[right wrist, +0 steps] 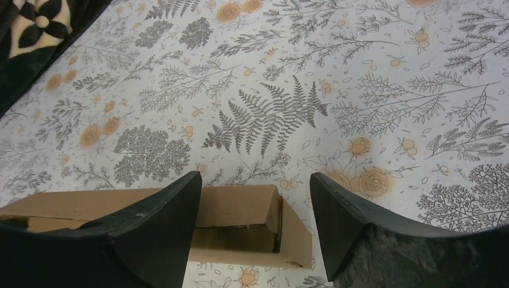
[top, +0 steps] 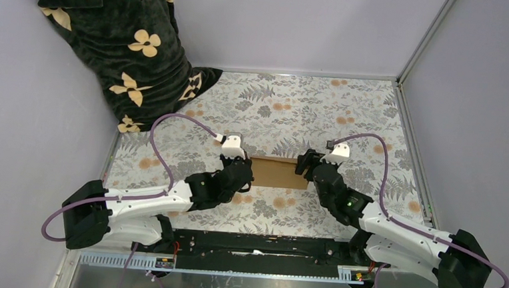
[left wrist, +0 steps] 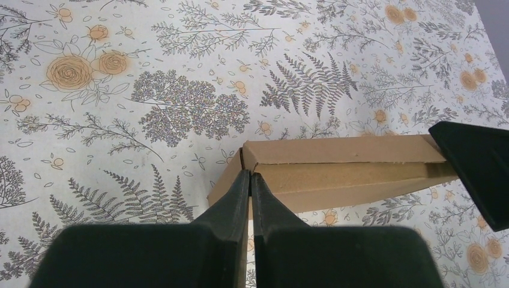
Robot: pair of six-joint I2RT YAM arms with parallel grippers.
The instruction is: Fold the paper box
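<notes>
The paper box (top: 279, 172) is a tall, narrow brown cardboard box, standing upright on the flower-print table between my two grippers. My left gripper (top: 242, 167) is at its left end. In the left wrist view its jaws (left wrist: 251, 175) are pressed together at the box's (left wrist: 336, 171) near left corner, seemingly pinching the end wall. My right gripper (top: 308, 166) is open at the right end. In the right wrist view it (right wrist: 255, 180) straddles the box's (right wrist: 240, 207) right end wall, one finger over the open inside, the other beyond the end. One right finger (left wrist: 477, 168) shows in the left wrist view.
A dark cloth with cream flowers (top: 127, 49) is heaped at the back left corner and also shows in the right wrist view (right wrist: 36, 30). Grey walls stand left, behind and right. A metal rail (top: 415, 147) edges the right side. A black bar (top: 259, 244) runs along the near edge.
</notes>
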